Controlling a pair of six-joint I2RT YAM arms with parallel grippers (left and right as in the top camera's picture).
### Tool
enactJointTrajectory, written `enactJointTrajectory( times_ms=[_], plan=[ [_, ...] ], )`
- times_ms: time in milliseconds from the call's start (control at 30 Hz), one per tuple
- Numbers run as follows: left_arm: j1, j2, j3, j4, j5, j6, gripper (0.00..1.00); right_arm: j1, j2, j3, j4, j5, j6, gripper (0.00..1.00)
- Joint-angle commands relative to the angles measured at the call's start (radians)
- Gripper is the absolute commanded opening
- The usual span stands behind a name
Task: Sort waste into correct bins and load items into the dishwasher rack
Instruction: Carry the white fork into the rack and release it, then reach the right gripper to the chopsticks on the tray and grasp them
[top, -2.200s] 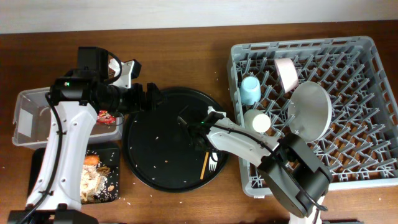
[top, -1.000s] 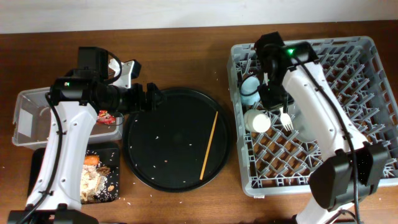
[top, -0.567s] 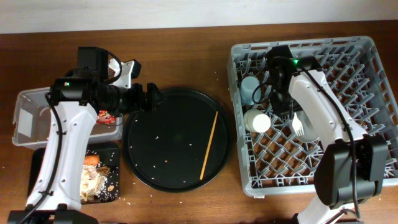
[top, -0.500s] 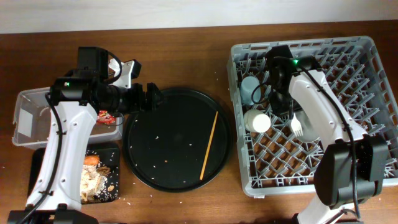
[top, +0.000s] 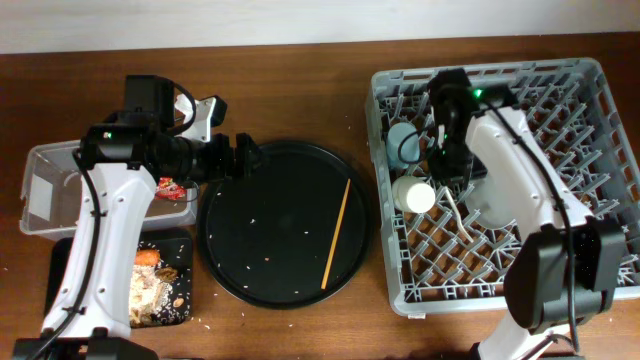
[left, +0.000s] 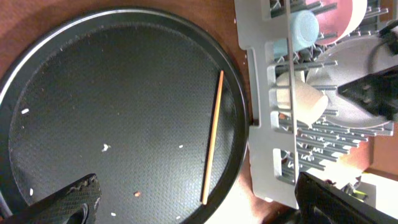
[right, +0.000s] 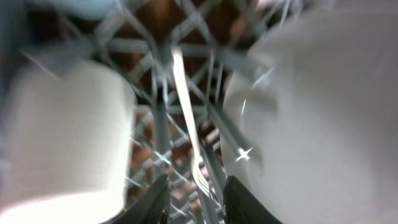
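Observation:
The white fork (top: 460, 214) lies on the grey dishwasher rack (top: 590, 120) between the cream cup (top: 414, 195) and the pale plate (top: 492, 196). My right gripper (top: 447, 172) hangs just above it. In the right wrist view the fork (right: 186, 118) runs between the parted fingers of the gripper (right: 196, 202) without touching them. One wooden chopstick (top: 338, 232) rests on the round black tray (top: 250, 260). My left gripper (top: 243, 157) stands open over that tray's left edge, holding nothing. The light blue cup (top: 404, 142) stands behind the cream cup.
A clear tub (top: 40, 190) at the far left has a red wrapper (top: 172, 186) by its right end. The shallow black tray (top: 70, 262) in front of it holds food scraps (top: 152, 285). Crumbs dot the round tray.
My right gripper carried the fork from the round tray into the rack, then parted its fingers; the fork now lies loose on the lattice. The left arm has not moved.

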Motion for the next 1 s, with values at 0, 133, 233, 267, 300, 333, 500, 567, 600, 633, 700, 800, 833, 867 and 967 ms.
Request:
enactJointTrajectory(
  times_ms=[0,133,233,267,300,333,500,567,600,633,700,800,833,867,967],
  plan=[
    [0.005,-0.019,0.019,0.0,0.003,0.012,0.99,-0.001,-0.014,0.261,-0.113,-0.243,0.049,0.31],
    [0.005,-0.019,0.019,0.0,0.003,0.012,0.99,0.087,-0.014,0.291,-0.132,-0.655,0.185,0.07],
    [0.005,-0.019,0.019,0.0,0.003,0.012,0.99,0.251,-0.014,0.178,0.012,-0.651,0.371,0.18],
    [0.005,-0.019,0.019,0.0,0.003,0.012,0.99,0.302,-0.014,0.131,0.084,-0.651,0.372,0.08],
    [0.005,-0.019,0.019,0.0,0.003,0.012,0.99,0.35,-0.011,0.08,0.141,-0.617,0.467,0.04],
    [0.005,-0.019,0.019,0.0,0.003,0.012,0.99,0.391,-0.011,0.031,0.18,-0.547,0.603,0.04],
    [0.005,-0.019,0.019,0.0,0.003,0.012,0.99,0.681,-0.011,-0.13,0.263,0.062,1.076,0.04],
    [0.005,-0.019,0.019,0.0,0.003,0.012,0.99,0.74,-0.011,-0.174,0.264,0.17,1.212,0.06],
    [0.005,-0.019,0.019,0.0,0.003,0.012,0.99,0.745,-0.011,-0.198,0.28,0.179,1.238,0.11],
    [0.005,-0.019,0.019,0.0,0.003,0.012,0.99,0.744,-0.011,-0.22,0.306,0.179,1.238,0.19],
    [0.005,-0.019,0.019,0.0,0.003,0.012,0.99,0.743,-0.011,-0.262,0.359,0.16,1.238,0.22],
    [0.005,-0.019,0.019,0.0,0.003,0.012,0.99,0.743,-0.011,-0.264,0.376,0.139,1.238,0.22],
    [0.005,-0.019,0.019,0.0,0.003,0.012,0.99,0.739,-0.011,-0.266,0.376,0.138,1.238,0.22],
    [0.005,-0.019,0.019,0.0,0.003,0.012,0.99,0.73,-0.007,-0.267,0.376,0.137,1.239,0.23],
    [0.005,-0.019,0.019,0.0,0.003,0.012,0.99,0.684,0.02,-0.276,0.405,0.043,1.233,0.25]
  ],
)
